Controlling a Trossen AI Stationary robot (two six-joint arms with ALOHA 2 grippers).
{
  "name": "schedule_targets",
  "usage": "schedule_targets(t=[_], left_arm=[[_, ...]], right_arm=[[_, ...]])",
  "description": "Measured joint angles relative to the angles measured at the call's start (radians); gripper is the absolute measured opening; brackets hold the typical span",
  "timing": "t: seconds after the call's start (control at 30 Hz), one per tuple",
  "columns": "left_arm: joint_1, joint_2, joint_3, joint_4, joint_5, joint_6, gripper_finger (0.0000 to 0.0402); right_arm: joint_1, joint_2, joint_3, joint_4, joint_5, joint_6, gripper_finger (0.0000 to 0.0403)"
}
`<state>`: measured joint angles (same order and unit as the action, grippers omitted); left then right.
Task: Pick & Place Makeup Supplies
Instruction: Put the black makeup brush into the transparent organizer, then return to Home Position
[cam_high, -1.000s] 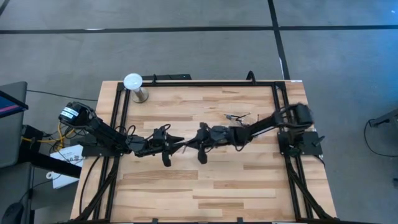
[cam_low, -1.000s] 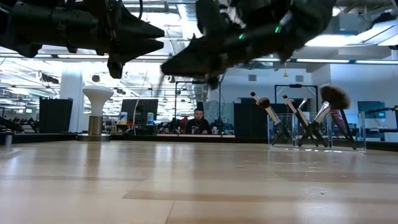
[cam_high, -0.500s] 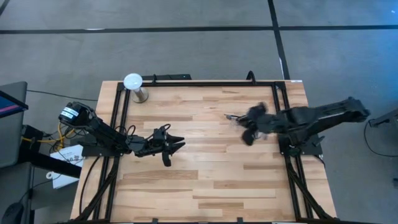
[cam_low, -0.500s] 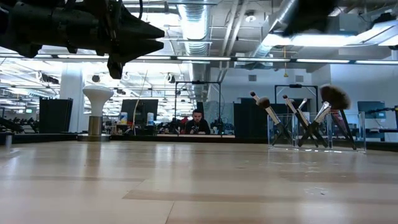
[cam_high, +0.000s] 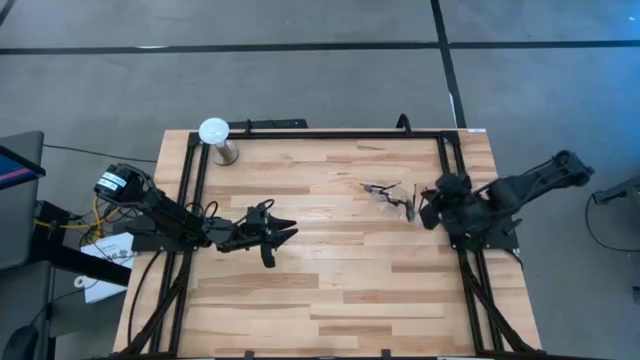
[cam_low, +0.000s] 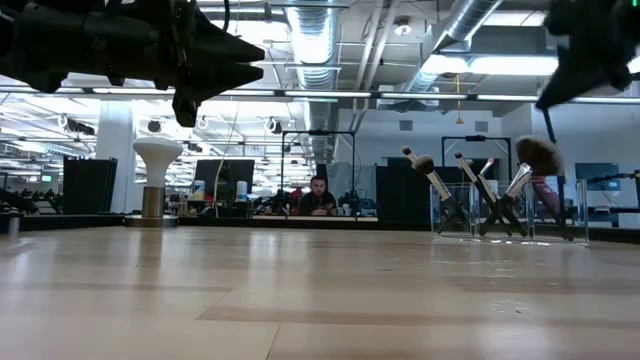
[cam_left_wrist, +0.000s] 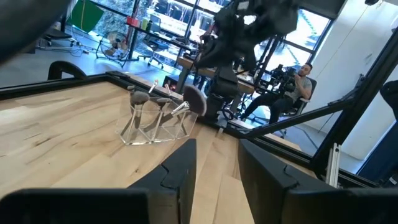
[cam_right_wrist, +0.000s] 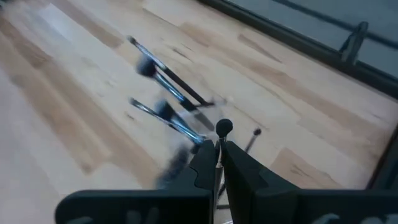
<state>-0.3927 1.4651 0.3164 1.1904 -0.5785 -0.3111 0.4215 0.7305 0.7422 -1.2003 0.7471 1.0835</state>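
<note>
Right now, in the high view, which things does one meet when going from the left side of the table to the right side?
White globe lamp → left gripper → makeup brushes in the clear holder → right gripper.

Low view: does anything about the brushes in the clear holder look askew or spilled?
Nothing spilled. The makeup brushes lean at crossed angles inside the clear holder, which stands upright on the table. The right gripper is beside it.
</note>
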Motion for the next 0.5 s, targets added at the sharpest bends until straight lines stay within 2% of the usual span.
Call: schedule_targets(t=[0.23,0.5], left_arm=[[0.0,0.0,0.0,0.0,0.0,-0.001,0.0115],[0.0,0.0,0.0,0.0,0.0,-0.001,0.0115]], right_arm=[[0.03,0.017,-0.155,0.068,0.051,0.069,0.002],[0.03,0.014,-0.126,0.146,-0.013,-0.035,0.0058]])
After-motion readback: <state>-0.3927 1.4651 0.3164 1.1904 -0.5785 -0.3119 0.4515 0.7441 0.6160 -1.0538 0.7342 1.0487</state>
